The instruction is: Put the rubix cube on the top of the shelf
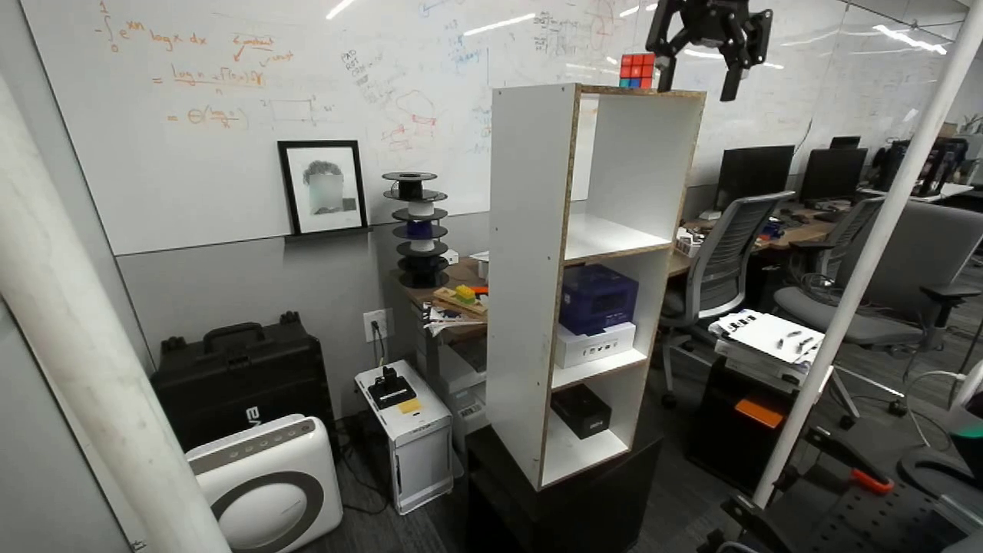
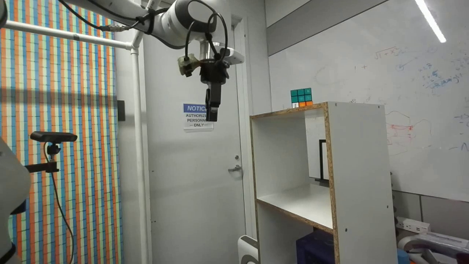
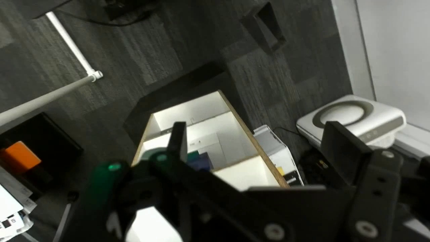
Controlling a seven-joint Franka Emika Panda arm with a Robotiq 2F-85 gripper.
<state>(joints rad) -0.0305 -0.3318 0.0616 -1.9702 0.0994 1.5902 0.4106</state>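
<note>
Hanging with its fingertips down, my gripper (image 1: pixel 697 86) has its jaws spread wide, a plain gap between them in an exterior view and in the wrist view alike. The rubix cube (image 1: pixel 637 71) sits on top of the shelf (image 1: pixel 530 230) in both exterior views, mostly red toward me in an exterior view. In an exterior view my arm (image 2: pixel 165 31) extends from the left, and I have the gripper left of the shelf, well apart from it and from the cube. Through the wrist view I look down on the open compartments, seen between the two fingers (image 3: pixel 342 151). A dark blue box (image 1: pixel 599 298) shows just above a white box (image 1: pixel 595 347) in the middle compartment; a black box (image 1: pixel 581 412) lies in the lowest. Left of the shelf stands a stack of spools (image 1: pixel 420 230), with a framed picture (image 1: pixel 326 188) farther left.
</note>
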